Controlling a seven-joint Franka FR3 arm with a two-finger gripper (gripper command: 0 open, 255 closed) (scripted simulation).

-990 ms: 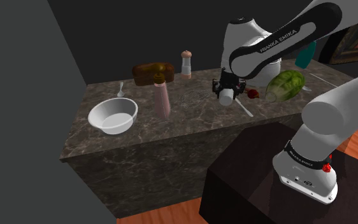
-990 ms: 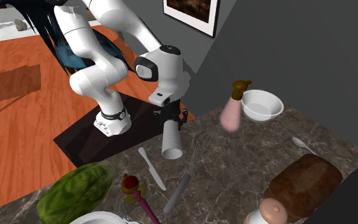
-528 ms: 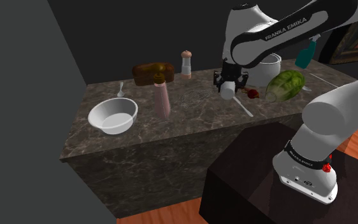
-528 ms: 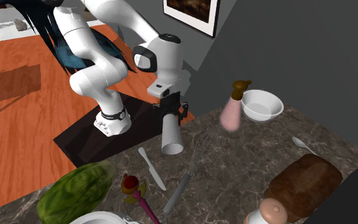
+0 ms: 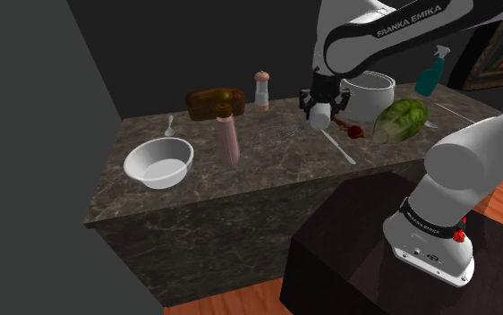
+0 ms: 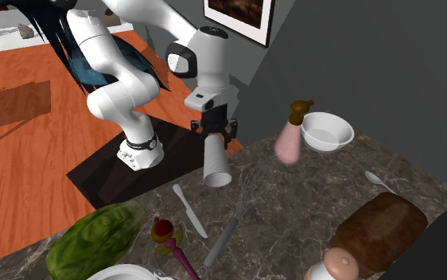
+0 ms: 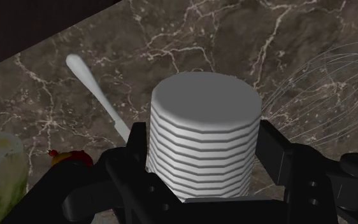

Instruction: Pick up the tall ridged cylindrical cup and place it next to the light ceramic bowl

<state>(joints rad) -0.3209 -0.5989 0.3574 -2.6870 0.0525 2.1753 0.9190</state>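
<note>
The tall white ridged cup (image 5: 319,124) hangs tipped on its side above the marble counter (image 5: 268,170), clasped between the fingers of my black gripper (image 5: 319,109). From the second exterior view the cup (image 6: 215,163) hangs below the gripper (image 6: 214,137), clear of the countertop. In the wrist view both fingers press the sides of the cup (image 7: 203,108), with the gripper (image 7: 203,149) shut around it. The light bowl (image 5: 157,165) sits far off toward the shoulder view's left end of the counter, and appears as bowl (image 6: 327,132) in the second exterior view.
A pink bottle (image 5: 228,136) stands between cup and bowl. Behind it lie a bread loaf (image 5: 214,101), a shaker (image 5: 261,89) and a spoon (image 5: 169,125). A wire whisk (image 6: 230,227), a white knife (image 7: 98,95), a green cabbage (image 5: 400,119) and a white pot (image 5: 372,89) lie near the cup.
The gripper has risen with the ridged cup in it, so the cup now hangs higher above the counter. Nothing else has moved.
</note>
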